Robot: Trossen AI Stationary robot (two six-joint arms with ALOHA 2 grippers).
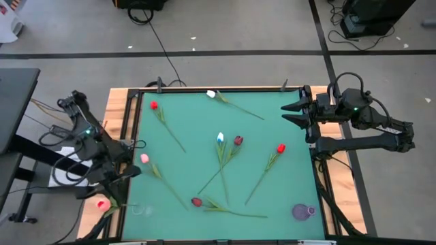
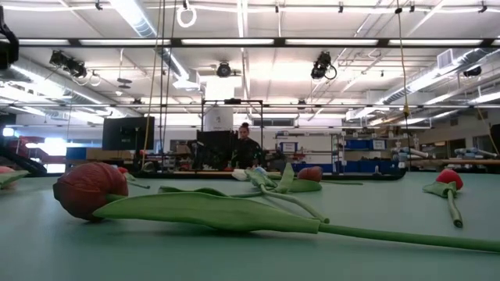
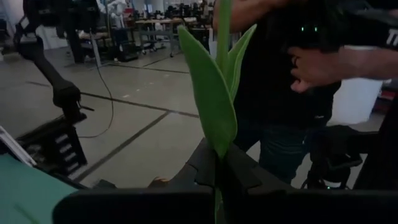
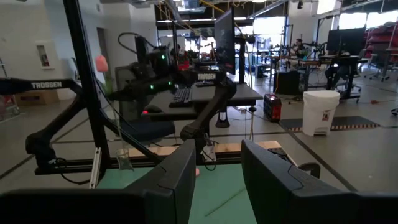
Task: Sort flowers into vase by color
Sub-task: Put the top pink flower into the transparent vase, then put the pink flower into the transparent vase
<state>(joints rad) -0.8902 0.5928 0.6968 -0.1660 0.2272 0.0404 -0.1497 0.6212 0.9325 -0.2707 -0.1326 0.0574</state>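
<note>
My left gripper (image 3: pixel 217 177) is off the green mat's near left corner (image 1: pixel 107 192), shut on a pink-headed flower (image 4: pixel 100 63) that stands upright. Its stem runs down toward a clear vase (image 4: pixel 124 160); whether it reaches into the vase, I cannot tell. Several other flowers lie flat on the mat: red (image 1: pixel 154 105), white (image 1: pixel 211 94), pink (image 1: pixel 144 158), dark red (image 1: pixel 197 201) (image 2: pixel 90 189) and others at the middle. A purple vase (image 1: pixel 304 211) stands at the near right. My right gripper (image 1: pixel 291 113) (image 4: pixel 217 180) waits open at the far right edge. My left gripper pinches the flower's green stem between its two fingers, just below the base of the long leaf (image 3: pixel 219 158). The fingers come level and lie across the stem. The flower stands upright in the hold, its leaf (image 3: pixel 214 93) rising above the fingers.
A black frame (image 1: pixel 204 88) edges the mat, with wooden boards (image 1: pixel 116 109) outside it. A person in dark clothes (image 3: pixel 280 93) stands close beyond the left gripper, one hand (image 3: pixel 314 65) raised. Bare mat lies near the right edge.
</note>
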